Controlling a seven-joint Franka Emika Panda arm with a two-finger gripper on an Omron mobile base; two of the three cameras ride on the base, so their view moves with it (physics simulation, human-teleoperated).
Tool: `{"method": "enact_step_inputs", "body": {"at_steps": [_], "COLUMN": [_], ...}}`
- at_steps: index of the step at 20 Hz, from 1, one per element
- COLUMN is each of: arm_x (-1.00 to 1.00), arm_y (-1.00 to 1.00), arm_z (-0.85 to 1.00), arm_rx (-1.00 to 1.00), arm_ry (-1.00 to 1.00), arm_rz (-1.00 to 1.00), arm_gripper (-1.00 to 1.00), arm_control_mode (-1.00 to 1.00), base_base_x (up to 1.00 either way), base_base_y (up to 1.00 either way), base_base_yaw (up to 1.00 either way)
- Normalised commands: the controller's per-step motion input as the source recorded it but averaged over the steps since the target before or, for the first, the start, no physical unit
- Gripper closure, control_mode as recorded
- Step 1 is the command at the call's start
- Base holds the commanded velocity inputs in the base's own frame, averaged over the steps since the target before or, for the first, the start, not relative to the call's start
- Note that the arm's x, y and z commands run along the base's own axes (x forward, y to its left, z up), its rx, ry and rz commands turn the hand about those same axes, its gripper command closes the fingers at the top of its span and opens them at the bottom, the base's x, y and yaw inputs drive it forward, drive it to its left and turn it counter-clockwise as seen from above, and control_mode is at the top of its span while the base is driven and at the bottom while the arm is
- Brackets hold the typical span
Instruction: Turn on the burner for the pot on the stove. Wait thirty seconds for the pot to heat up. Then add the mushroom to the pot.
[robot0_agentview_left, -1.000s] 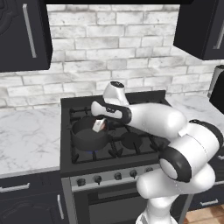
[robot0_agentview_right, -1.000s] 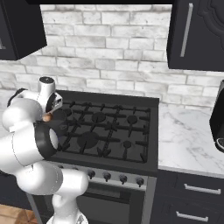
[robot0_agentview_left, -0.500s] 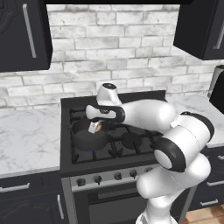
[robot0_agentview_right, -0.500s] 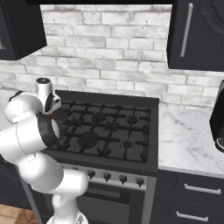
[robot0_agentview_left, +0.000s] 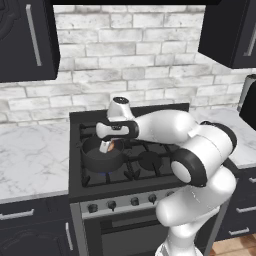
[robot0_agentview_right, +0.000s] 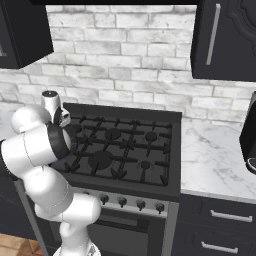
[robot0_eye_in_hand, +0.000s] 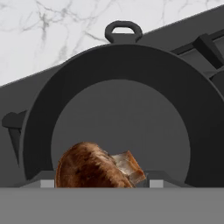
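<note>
**Mushroom held over the pot**

Where the arm reaches across to the left of centre in the left base view, we see the gripper (robot0_agentview_left: 106, 146) poised directly above the pot (robot0_agentview_left: 102, 156), its jaws clamped on the mushroom (robot0_agentview_left: 111, 146), a small brown lump showing between the fingers. The pot sits on the front left part of the stove (robot0_agentview_left: 150, 172), and beneath it, just below centre-left of that frame, a small blue flame marks the burner (robot0_agentview_left: 104, 173).

In the hand view we look straight down into the pot (robot0_eye_in_hand: 122, 105): its dark round wall spans most of the frame, with a loop handle at the top centre. The mushroom (robot0_eye_in_hand: 94, 168) sits at the bottom centre, brown cap to the left and pale stem to the right, above the pot's grey floor.

A row of knobs (robot0_agentview_left: 122, 202) lines the stove's front strip.
</note>
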Motion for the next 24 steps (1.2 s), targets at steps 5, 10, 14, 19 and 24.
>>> {"method": "enact_step_inputs", "body": {"at_steps": [5, 10, 14, 19, 24], "arm_x": [0.12, 0.05, 0.10, 0.12, 0.16], "arm_y": [0.03, 0.01, 0.04, 0.05, 0.07], "arm_z": [-0.19, -0.18, -0.18, -0.14, -0.11], "arm_rx": [-0.02, -0.01, -0.02, -0.02, -0.01], "arm_ry": [0.00, 0.00, 0.00, 0.00, 0.00], "arm_rz": [0.00, 0.00, 0.00, 0.00, 0.00], "arm_gripper": [1.00, 1.00, 1.00, 1.00, 1.00], "arm_control_mode": [-1.00, -1.00, -1.00, -1.00, -1.00], "base_base_x": [0.00, 0.00, 0.00, 0.00, 0.00], "base_base_y": [0.00, 0.00, 0.00, 0.00, 0.00], "base_base_yaw": [0.00, 0.00, 0.00, 0.00, 0.00]}}
